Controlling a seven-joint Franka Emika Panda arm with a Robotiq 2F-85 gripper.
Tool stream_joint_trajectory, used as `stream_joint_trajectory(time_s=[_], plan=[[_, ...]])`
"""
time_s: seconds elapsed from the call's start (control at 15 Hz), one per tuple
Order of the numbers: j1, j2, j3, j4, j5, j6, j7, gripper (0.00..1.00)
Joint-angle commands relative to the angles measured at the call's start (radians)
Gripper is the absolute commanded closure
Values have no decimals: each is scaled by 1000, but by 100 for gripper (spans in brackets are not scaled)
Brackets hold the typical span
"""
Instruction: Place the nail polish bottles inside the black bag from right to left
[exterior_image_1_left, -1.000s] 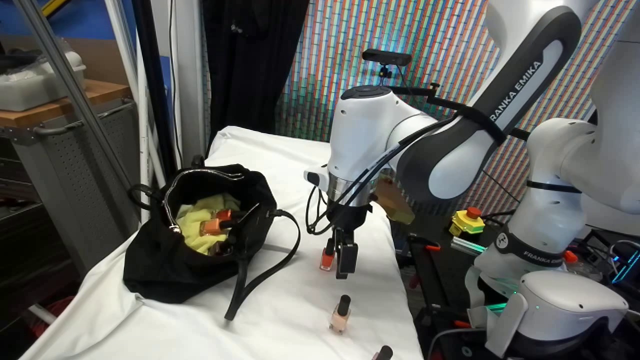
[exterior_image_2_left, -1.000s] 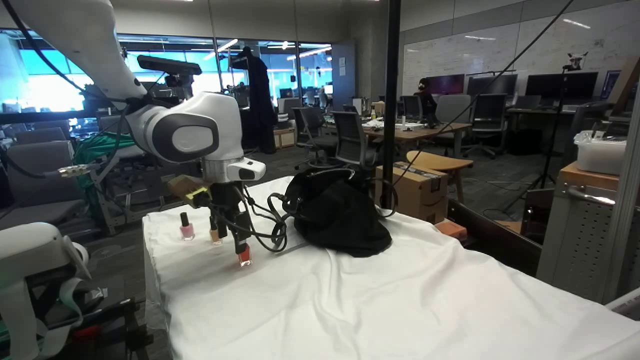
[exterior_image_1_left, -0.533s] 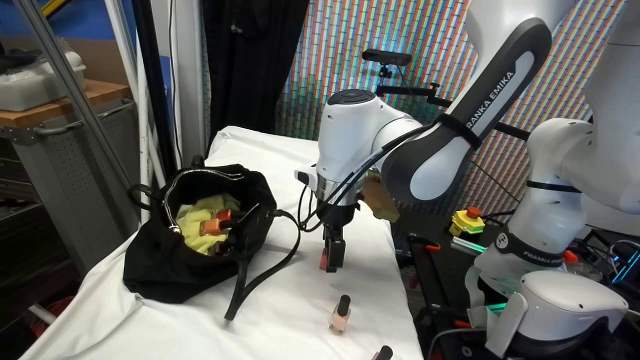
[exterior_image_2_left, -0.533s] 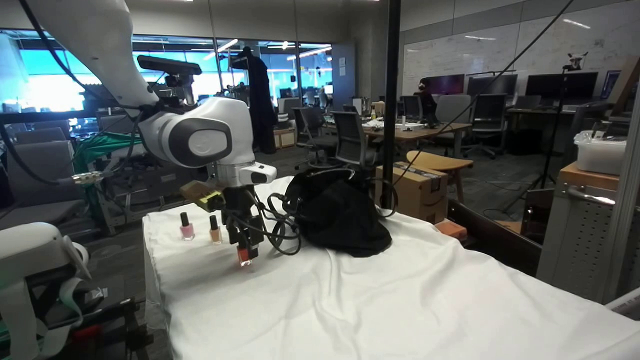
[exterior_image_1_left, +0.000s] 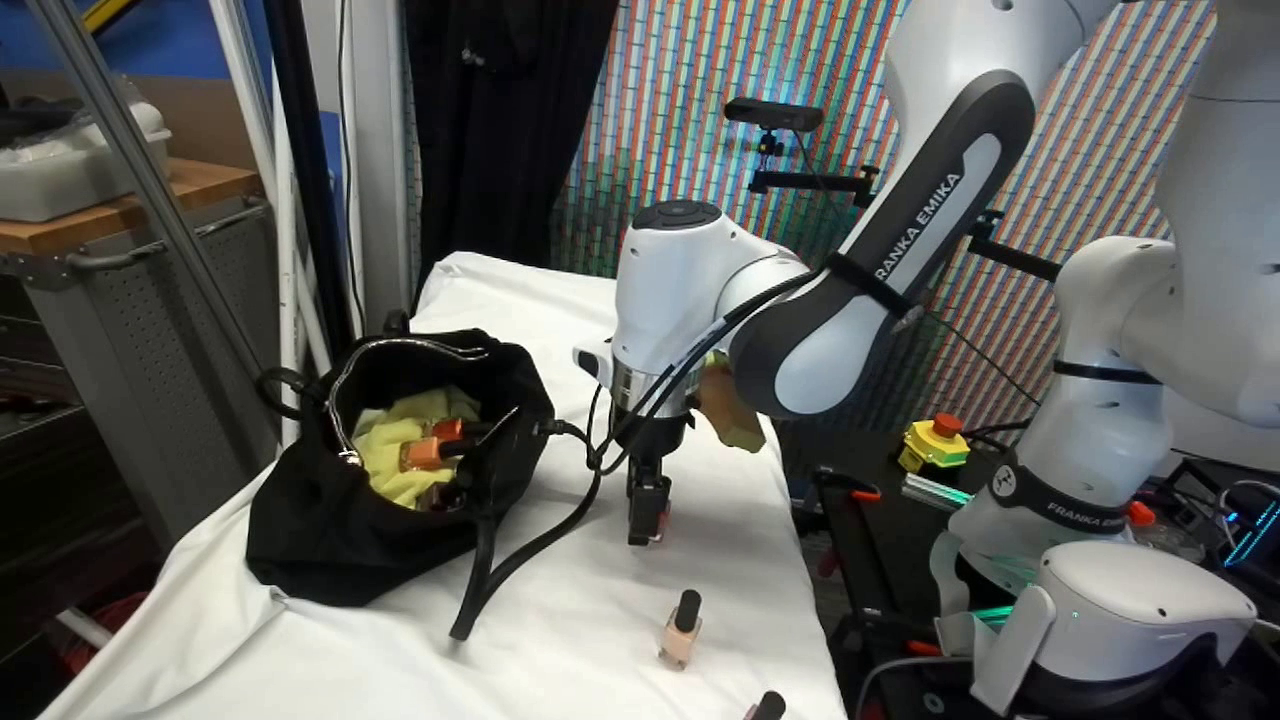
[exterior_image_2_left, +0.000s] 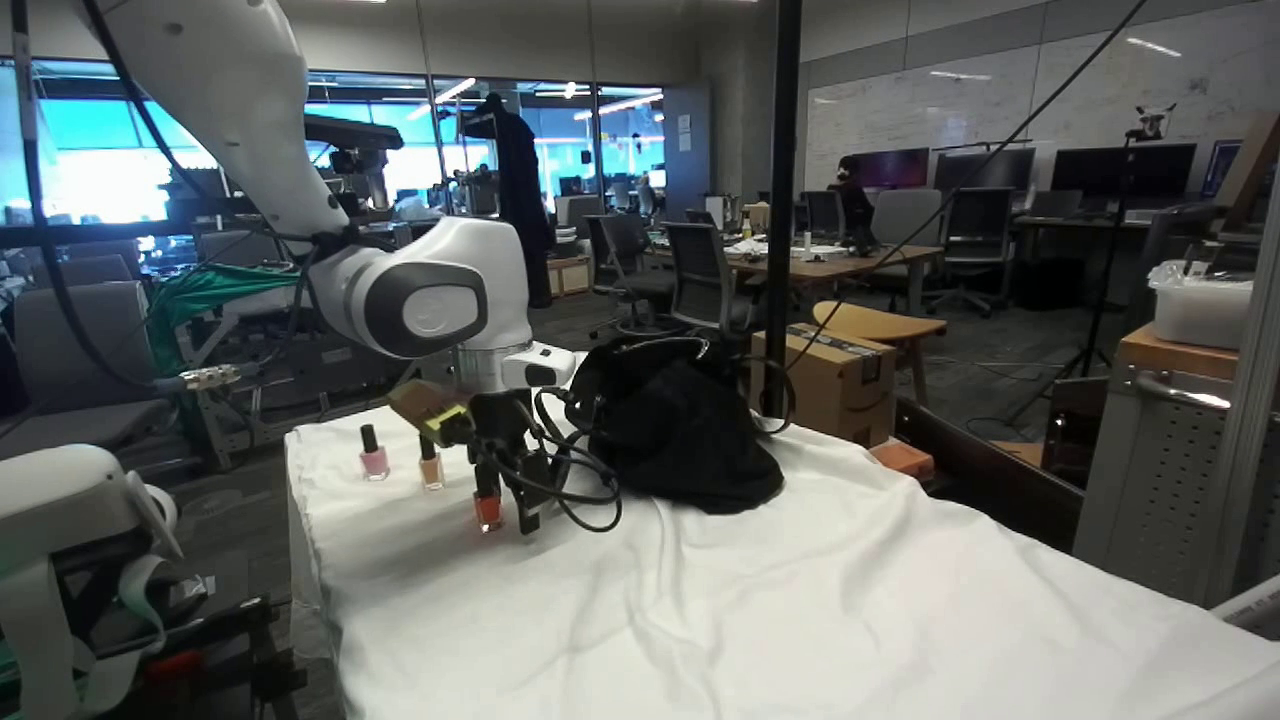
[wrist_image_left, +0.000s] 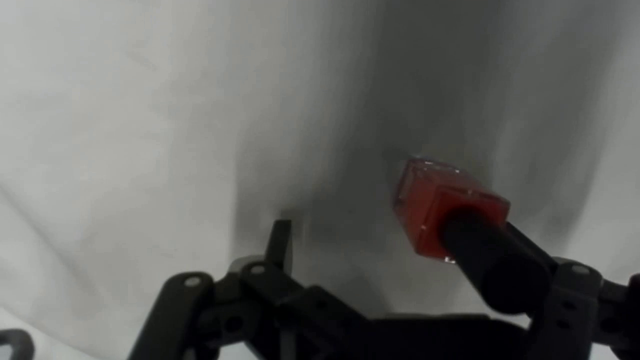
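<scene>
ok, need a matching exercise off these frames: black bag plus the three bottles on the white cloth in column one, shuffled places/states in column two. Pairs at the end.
Column one
1. black bag
2. red bottle on the white cloth
3. peach bottle
4. pink bottle

Column two
A. middle of the row of three
B. mouth open, yellow-green showing inside
C. upright, nearest of the row to the gripper
D. end of the row farthest from the gripper

Pairs: 1-B, 2-C, 3-A, 4-D
</scene>
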Motion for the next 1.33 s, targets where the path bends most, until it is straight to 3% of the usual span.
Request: stream_joint_trajectory(time_s=[0.0,0.27,1.27], plan=[[-7,43,-10,36,-11,20,11,0],[-2,54,-15,38,-15,15,15,0],[43,-87,-19,-54,-97,20,155,0]])
